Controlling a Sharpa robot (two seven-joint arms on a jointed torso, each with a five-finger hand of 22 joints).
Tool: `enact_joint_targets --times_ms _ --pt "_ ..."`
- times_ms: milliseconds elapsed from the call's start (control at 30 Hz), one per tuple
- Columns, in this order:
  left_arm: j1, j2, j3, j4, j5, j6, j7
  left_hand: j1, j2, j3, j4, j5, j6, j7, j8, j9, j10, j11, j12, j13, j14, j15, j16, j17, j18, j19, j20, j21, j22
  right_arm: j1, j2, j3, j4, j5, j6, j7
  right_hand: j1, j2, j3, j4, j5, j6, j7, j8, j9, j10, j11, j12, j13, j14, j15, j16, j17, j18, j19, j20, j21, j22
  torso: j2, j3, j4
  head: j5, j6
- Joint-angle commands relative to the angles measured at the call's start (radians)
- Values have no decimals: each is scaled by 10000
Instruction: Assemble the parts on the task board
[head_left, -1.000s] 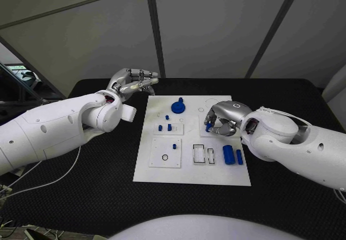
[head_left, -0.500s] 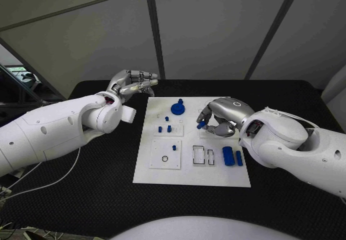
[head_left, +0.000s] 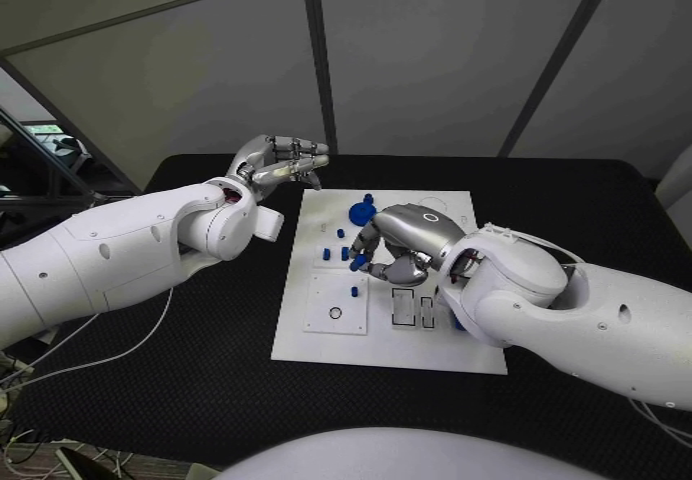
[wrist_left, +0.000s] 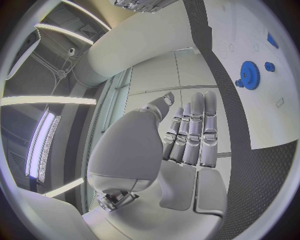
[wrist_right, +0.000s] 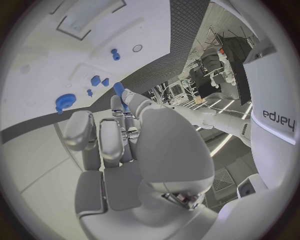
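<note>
The white task board (head_left: 378, 345) lies in the middle of the black table. My right hand (head_left: 394, 240) hovers over its middle and pinches a small blue part (head_left: 358, 263) at its fingertips; in the right wrist view the same small blue part (wrist_right: 119, 89) sits between the fingertips above the board (wrist_right: 37, 60). A blue gear (head_left: 361, 211) stands near the board's far edge, with small blue pegs (head_left: 342, 233) beside it and one peg (head_left: 353, 292) in the left panel. My left hand (head_left: 281, 160) hangs off the board's far left corner, holding nothing, fingers straight side by side (wrist_left: 190, 132).
Two rectangular slots (head_left: 405, 307) and an oval hole (head_left: 335, 313) show on the near half of the board. My right forearm (head_left: 534, 300) covers the board's right side. Black table (head_left: 173, 380) surrounds the board. The gear (wrist_left: 250, 75) also shows in the left wrist view.
My right hand has moved from the board's right side leftward over its middle, carrying the small blue part. The left hand has stayed where it was.
</note>
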Motion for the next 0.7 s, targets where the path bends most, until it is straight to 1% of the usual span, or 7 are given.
enact_joint_targets --times_ms 33,167,300,367,467,567,700 --pt "16 30 11 -3 30 149 8 -34 14 -43 -33 -39 -47 -4 -3 11 -43 0 61 6 -80 -8 -40 -9 -199 -59 7 -37 -8 -63 201 -78 -116 429 16 353 -146 11 -4 72 72 63 25 41 121 62 -1 -53 15 241 -34 37 8 -55 50 -4 55 2 4 -1 -14 73 -65" --pt "16 49 11 -7 30 169 -6 -34 14 -43 -33 -39 -47 -4 -3 11 -43 0 61 6 -80 -8 -40 -9 -199 -59 7 -37 -8 -216 441 -174 -268 529 94 448 -175 7 -19 88 91 63 24 37 123 72 0 -72 19 243 -32 39 11 -55 50 -3 55 3 10 1 -10 146 -120" --pt "16 60 11 -6 30 178 -15 -34 14 -43 -33 -39 -47 -4 -3 11 -43 0 61 6 -80 -8 -40 -9 -199 -59 7 -37 -8 -317 560 -221 -386 605 162 487 -176 7 -19 89 91 63 24 37 123 72 0 -73 20 243 -32 39 11 -55 50 -3 55 3 2 -1 0 186 -172" --pt "16 63 12 -2 30 184 -16 -34 14 -43 -33 -39 -47 -4 -3 11 -43 0 61 6 -80 -8 -40 -9 -199 -59 7 -37 -8 -358 603 -318 -444 641 206 510 -184 6 -23 93 97 62 24 36 123 75 0 -78 21 243 -32 38 10 -55 50 -3 54 3 1 -8 7 192 -174" --pt "16 69 12 -3 30 190 -16 -34 14 -43 -33 -39 -47 -4 -3 11 -43 0 61 6 -80 -8 -40 -9 -199 -59 7 -37 -8 -400 687 -446 -560 675 265 549 -188 3 -26 95 103 60 24 34 123 75 -1 -84 21 242 -32 37 7 -55 50 -2 55 4 -6 -3 -2 240 -214" --pt "17 78 12 -5 30 193 -17 -34 14 -43 -33 -39 -47 -4 -3 11 -43 0 61 6 -80 -8 -40 -9 -199 -59 7 -37 -8 -446 757 -496 -637 634 279 577 -190 2 -28 95 109 58 24 33 123 75 -1 -88 21 242 -32 36 5 -55 48 -2 52 0 -1 10 -7 269 -240" --pt "17 104 12 -14 30 201 -20 -34 14 -43 -33 -39 -47 -4 -3 11 -43 0 61 6 -80 -8 -40 -9 -199 -59 7 -37 -8 -499 836 -528 -735 508 322 602 -190 2 -28 95 109 58 24 33 123 75 -1 -88 21 242 -32 36 5 -55 48 -2 52 0 -8 4 -8 283 -260"
